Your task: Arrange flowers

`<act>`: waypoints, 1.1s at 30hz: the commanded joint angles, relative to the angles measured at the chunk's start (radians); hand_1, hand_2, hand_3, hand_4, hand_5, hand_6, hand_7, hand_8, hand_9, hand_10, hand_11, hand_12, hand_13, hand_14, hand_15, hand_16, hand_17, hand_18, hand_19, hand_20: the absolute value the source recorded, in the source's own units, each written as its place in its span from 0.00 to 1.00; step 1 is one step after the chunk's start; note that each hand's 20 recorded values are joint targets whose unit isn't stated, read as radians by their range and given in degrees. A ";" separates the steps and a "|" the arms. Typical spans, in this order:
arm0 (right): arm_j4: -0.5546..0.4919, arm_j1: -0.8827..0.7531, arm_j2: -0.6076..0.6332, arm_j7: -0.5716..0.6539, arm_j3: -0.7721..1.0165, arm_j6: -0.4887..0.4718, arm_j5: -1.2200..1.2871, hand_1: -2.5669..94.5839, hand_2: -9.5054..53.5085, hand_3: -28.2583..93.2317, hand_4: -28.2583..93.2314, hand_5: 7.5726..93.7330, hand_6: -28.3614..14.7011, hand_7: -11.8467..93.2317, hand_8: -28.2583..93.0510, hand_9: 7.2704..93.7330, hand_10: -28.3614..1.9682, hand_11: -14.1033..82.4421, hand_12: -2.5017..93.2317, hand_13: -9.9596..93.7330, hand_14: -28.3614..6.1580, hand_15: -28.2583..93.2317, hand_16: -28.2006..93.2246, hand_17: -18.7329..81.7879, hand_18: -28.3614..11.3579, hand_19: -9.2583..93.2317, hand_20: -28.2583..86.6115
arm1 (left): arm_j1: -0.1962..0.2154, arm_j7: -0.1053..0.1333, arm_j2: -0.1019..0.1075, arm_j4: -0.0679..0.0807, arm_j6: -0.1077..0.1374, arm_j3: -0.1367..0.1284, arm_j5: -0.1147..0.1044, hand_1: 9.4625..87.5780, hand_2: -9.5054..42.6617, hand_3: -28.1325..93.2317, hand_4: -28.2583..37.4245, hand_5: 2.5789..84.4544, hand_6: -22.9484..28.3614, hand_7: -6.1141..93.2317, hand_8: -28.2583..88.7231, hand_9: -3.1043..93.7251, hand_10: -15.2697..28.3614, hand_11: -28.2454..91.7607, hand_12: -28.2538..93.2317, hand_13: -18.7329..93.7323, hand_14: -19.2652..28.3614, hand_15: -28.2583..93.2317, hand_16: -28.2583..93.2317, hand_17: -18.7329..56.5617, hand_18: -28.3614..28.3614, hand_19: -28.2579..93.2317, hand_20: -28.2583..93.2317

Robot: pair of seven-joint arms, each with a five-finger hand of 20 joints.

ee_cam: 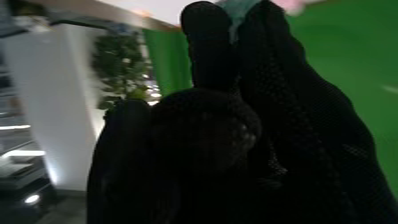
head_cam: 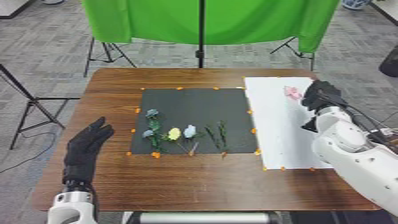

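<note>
My right hand is over the right edge of the white sheet. A pink flower is at its fingertips, on the sheet's upper part. In the right wrist view, my right hand has a pale green piece between its fingers, with pink petals just beyond; this flower lies on the sheet. My left hand is open at the table's left side. Blue flowers, a yellow flower, a pale flower and green stems lie on the dark mat.
The brown wooden table extends around the mat and sheet. Orange markers line their edges. Beyond the far edge are a green curtain and a black stand; another stand is left of the table.
</note>
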 commanded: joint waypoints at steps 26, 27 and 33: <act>-0.169 0.233 -0.130 -0.241 -0.408 -0.161 0.129 0.64 0.00 0.65 0.08 0.79 0.73 0.28 0.27 0.97 0.63 0.31 0.37 1.00 0.78 0.69 0.50 0.87 0.48 1.00 0.71 | 0.016 -0.020 0.003 -0.003 -0.009 0.002 0.004 0.23 0.24 0.76 0.08 0.55 0.54 0.14 0.19 0.51 0.67 0.37 0.32 0.48 0.76 0.39 0.23 0.32 0.71 0.29 0.38; -0.170 0.235 -0.131 -0.242 -0.409 -0.162 0.133 0.63 0.00 0.64 0.08 0.78 0.73 0.28 0.27 0.96 0.62 0.33 0.36 1.00 0.78 0.69 0.51 0.87 0.48 1.00 0.72 | 0.015 -0.020 0.003 -0.002 -0.010 0.001 0.004 0.23 0.24 0.76 0.08 0.55 0.54 0.14 0.19 0.51 0.67 0.37 0.32 0.48 0.76 0.39 0.23 0.32 0.71 0.29 0.38; -0.168 0.236 -0.141 -0.245 -0.407 -0.126 0.118 0.63 0.00 0.64 0.08 0.78 0.73 0.28 0.27 0.96 0.62 0.34 0.35 1.00 0.78 0.69 0.50 0.87 0.48 1.00 0.72 | 0.013 -0.019 0.003 -0.001 -0.013 0.002 0.005 0.23 0.24 0.76 0.08 0.55 0.54 0.14 0.19 0.51 0.66 0.37 0.32 0.48 0.76 0.39 0.23 0.32 0.71 0.29 0.38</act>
